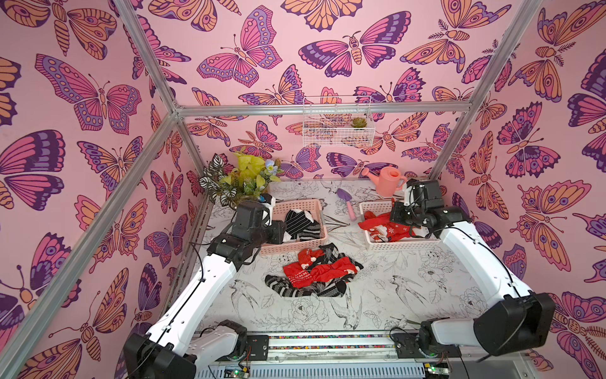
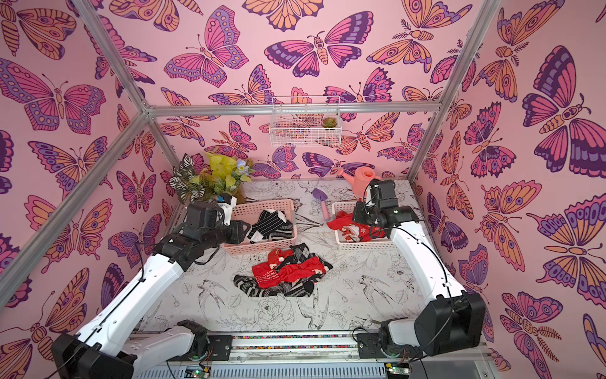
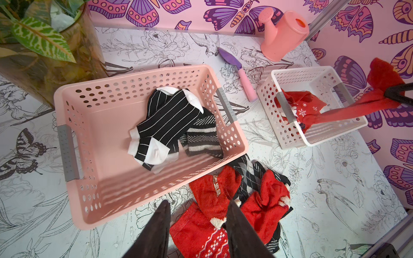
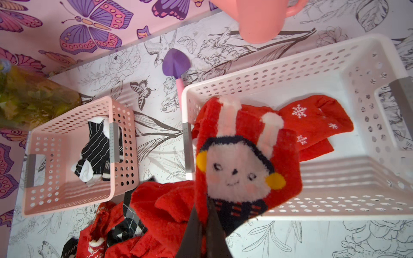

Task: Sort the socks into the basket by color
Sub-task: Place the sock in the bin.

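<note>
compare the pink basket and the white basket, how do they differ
Colour: the pink basket is pink, the white basket white. Contents: the pink basket holds black-and-white socks, the white basket red socks. The right gripper dangles a bunny sock into the white basket; the left gripper by the pink basket is open, empty. Both are perforated, with grey handles.

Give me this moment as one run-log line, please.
left gripper: open, empty | right gripper: shut on red bunny sock over white basket | pink basket: black-and-white socks | sock pile: red and black mixed, unsorted
</note>
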